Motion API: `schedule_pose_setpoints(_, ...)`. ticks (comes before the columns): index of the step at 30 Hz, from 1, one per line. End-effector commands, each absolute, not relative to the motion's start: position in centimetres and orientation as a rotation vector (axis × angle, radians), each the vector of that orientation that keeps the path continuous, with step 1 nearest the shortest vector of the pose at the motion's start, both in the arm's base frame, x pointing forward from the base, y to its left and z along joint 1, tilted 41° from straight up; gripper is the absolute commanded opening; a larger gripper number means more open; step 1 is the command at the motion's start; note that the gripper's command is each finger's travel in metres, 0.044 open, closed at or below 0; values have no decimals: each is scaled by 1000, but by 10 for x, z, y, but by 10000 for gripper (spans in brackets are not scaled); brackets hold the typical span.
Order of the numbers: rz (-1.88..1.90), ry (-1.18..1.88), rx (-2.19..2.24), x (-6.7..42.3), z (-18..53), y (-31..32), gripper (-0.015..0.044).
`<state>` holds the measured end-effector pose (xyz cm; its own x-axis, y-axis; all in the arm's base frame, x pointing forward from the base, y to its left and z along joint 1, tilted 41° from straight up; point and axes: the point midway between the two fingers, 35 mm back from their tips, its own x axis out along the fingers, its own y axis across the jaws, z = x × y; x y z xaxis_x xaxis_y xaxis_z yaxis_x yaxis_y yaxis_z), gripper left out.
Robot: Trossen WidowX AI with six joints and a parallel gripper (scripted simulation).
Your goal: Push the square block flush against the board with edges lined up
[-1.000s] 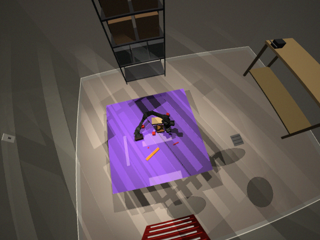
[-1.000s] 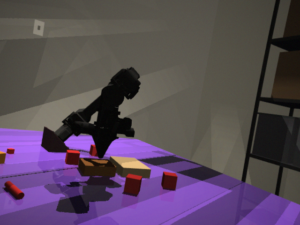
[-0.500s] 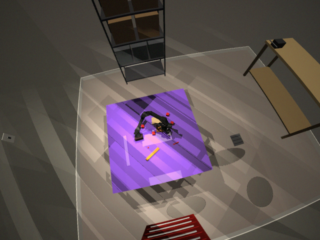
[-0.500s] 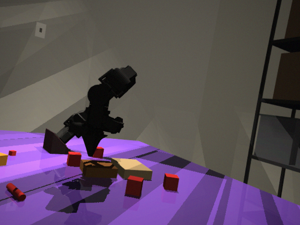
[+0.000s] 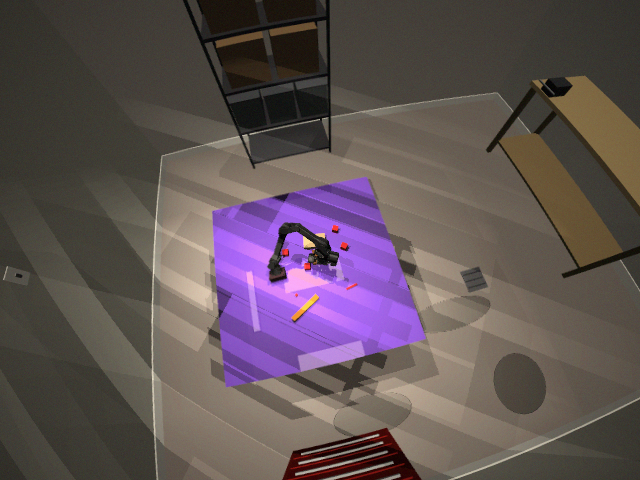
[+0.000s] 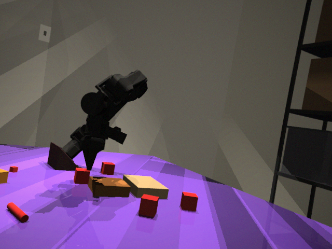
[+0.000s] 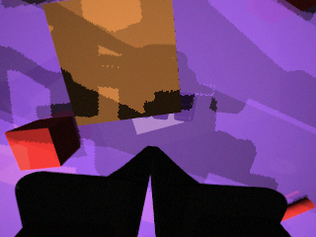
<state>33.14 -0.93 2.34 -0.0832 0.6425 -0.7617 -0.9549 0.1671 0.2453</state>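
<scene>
A squarish orange-brown block (image 6: 111, 190) (image 7: 123, 59) lies flat, its top patched with shadow. A cream slab (image 6: 150, 183) (image 5: 310, 240) lies flat beside it, turned at a slight angle. Part of the slab's near side shows between them in the exterior view; I cannot tell whether they touch. My gripper (image 6: 90, 168) (image 7: 151, 151) is shut and empty, its fingertips pointing down. In the wrist view the tips stand short of the block's near edge. In the top view the arm hides most of the block.
A red cube (image 5: 307, 266) (image 6: 81, 175) (image 7: 35, 150) is close to the block. Other red cubes (image 5: 344, 246) (image 6: 148, 205) stand around. A red cylinder (image 5: 352, 286) (image 6: 17, 212) and a long yellow-orange bar (image 5: 305, 307) lie on the purple table (image 5: 382, 315).
</scene>
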Motion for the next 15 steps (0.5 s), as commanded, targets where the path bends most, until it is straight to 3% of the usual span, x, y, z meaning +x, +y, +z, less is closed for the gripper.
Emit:
schedule_pose_setpoints(1,1479,815,-554,319,19,-13,0)
schedule_pose_setpoints(11,1521,754,-616,312,15,-13,0)
schedule_pose_setpoints(15,1521,752,-615,307,-22,19,0)
